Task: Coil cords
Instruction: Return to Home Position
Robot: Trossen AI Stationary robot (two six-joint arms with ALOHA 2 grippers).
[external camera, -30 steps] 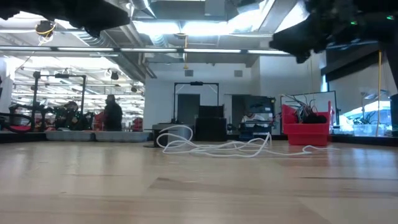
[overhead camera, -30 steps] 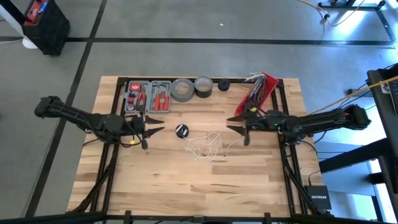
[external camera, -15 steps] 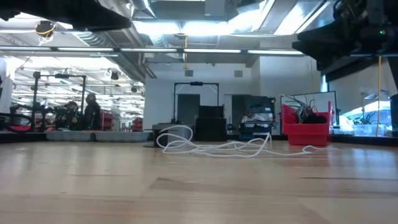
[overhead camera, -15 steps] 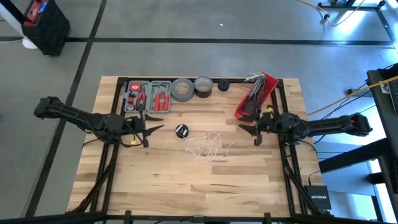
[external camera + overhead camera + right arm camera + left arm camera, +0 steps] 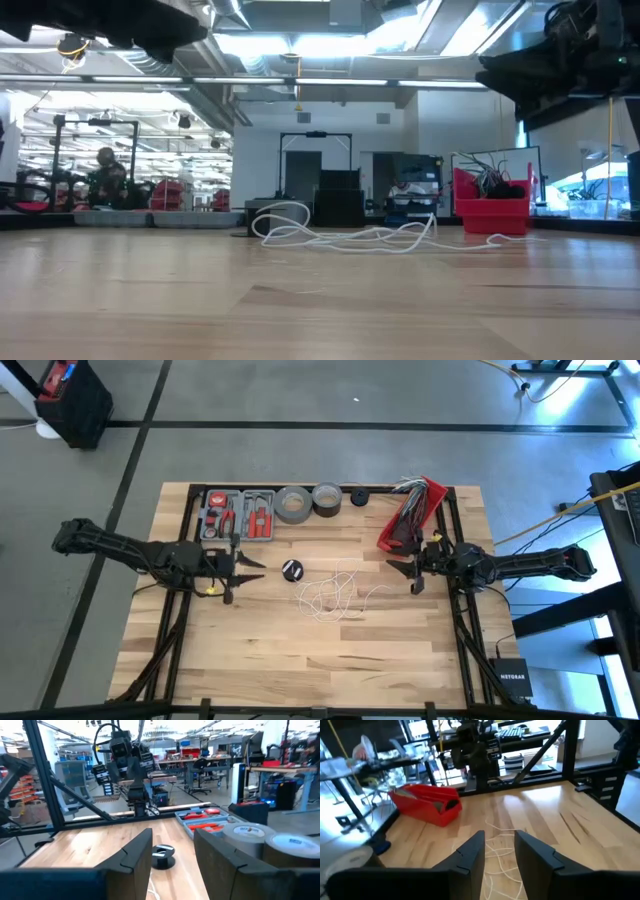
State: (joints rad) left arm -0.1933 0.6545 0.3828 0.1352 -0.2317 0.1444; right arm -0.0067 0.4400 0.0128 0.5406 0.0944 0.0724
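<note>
Pale wooden planks of the table (image 5: 300, 670) lie bare along the near edge, so nothing stands between that edge and the work.

Toward the middle of the surface, a little to the right, the thin white cable (image 5: 330, 598) lies in a loose heap of loops, not wound on anything; the low view shows a few loops (image 5: 340, 238) arching up off the wood. Just beyond it and slightly left, the small black disc (image 5: 291, 569) lies flat, near the heap. Whether the two are joined cannot be told.

Level with the disc, the left gripper (image 5: 243, 581) hangs above the wood toward the left edge, fingers apart and holding nothing. The right gripper (image 5: 402, 576) hangs toward the right edge, likewise spread and empty. Both sit well clear of the cable, which reads as a parked posture rather than a reach.

Along the far edge sit a tool case (image 5: 238, 515), two tape rolls (image 5: 294, 504) and, at the right corner, a red bin (image 5: 410, 510) of wires, all out of the arms' way.
</note>
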